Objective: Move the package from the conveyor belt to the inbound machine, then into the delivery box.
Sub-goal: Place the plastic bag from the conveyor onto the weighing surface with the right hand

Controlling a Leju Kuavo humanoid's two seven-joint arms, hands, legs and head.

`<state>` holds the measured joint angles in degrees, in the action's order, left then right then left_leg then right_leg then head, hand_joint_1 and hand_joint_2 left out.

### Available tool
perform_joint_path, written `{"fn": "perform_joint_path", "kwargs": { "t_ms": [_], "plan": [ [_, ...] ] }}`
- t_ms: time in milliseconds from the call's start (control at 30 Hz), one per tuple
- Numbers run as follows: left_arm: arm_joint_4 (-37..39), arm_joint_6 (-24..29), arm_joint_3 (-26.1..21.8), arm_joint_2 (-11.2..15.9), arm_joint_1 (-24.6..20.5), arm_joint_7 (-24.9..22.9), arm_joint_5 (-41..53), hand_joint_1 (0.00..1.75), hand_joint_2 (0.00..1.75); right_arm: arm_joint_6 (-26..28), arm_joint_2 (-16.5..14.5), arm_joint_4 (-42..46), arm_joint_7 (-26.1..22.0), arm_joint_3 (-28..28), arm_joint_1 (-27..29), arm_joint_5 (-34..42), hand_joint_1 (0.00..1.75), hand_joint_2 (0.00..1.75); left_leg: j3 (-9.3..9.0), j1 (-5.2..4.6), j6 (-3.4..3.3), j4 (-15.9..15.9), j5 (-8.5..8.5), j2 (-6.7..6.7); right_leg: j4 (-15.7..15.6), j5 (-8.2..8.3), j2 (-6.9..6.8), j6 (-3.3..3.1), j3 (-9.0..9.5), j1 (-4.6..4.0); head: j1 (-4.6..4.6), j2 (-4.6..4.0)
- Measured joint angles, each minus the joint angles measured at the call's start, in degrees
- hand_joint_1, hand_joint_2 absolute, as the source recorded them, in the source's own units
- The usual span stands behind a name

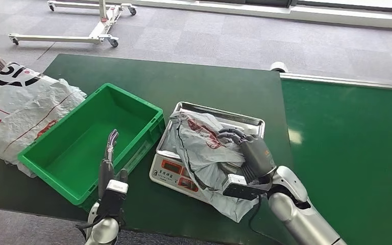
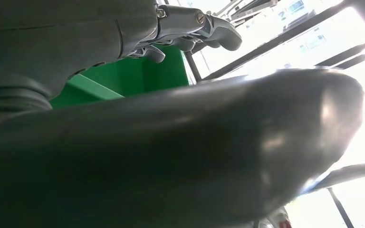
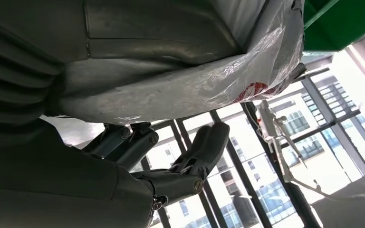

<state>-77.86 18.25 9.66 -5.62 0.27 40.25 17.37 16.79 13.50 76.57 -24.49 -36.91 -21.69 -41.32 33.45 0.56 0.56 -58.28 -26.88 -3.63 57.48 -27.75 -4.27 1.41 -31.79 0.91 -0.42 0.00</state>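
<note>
- Fingers of the right hand grip the grey bag lying on the scale.
- Left hand spread open, holding nothing, above the bin.
- Left of the bin, a white sack on the desk.
- Scale writing unreadable.

Crinkled glossy plastic package; shiny metal scale tray; smooth plastic crate
</note>
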Motion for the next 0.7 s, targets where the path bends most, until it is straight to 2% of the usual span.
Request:
{"fn": "perform_joint_path", "kwargs": {
  "t_ms": [167, 500, 633, 700],
  "plan": [
    [0.3, 0.0, 0.0, 0.0, -0.4, 0.0, -1.1, 0.0, 0.0, -2.3, -0.5, -2.3, 0.0, -1.3, -2.5, 5.3, 0.0, 1.75, 0.0, 0.0, 0.02, 0.0, 0.02, -0.02, 0.0, 0.04, 0.02, -0.03, -0.01, 0.0, 0.01, 0.0],
    [0.7, 0.0, 0.0, 0.0, -0.5, 0.0, -1.2, 0.0, 0.0, -1.8, -1.1, -4.6, -0.1, -2.4, -4.1, 6.2, 0.0, 1.75, 0.01, 0.0, 0.05, 0.0, 0.04, -0.01, 0.0, 0.05, 0.02, -0.05, -0.04, -0.02, 0.01, 0.0],
    [1.2, -0.2, 0.0, 0.0, -0.7, 0.0, -1.3, 0.0, 0.0, 0.4, -0.8, -5.3, -0.1, -2.5, -4.0, 6.5, 0.0, 0.0, 0.0, 0.0, 0.05, 0.0, 0.04, -0.02, 0.0, 0.05, 0.03, -0.05, -0.08, -0.01, 0.0, 0.0],
    [1.6, -0.6, 0.0, 0.0, -0.9, 0.0, -1.7, 0.0, 0.0, 1.7, 0.1, -5.5, 0.1, -2.5, -3.3, 6.7, 0.0, 0.0, -0.01, 0.0, 0.04, 0.0, 0.04, 0.0, 0.0, 0.05, 0.02, -0.04, -0.08, -0.01, 0.0, 0.0]
  ]
}}
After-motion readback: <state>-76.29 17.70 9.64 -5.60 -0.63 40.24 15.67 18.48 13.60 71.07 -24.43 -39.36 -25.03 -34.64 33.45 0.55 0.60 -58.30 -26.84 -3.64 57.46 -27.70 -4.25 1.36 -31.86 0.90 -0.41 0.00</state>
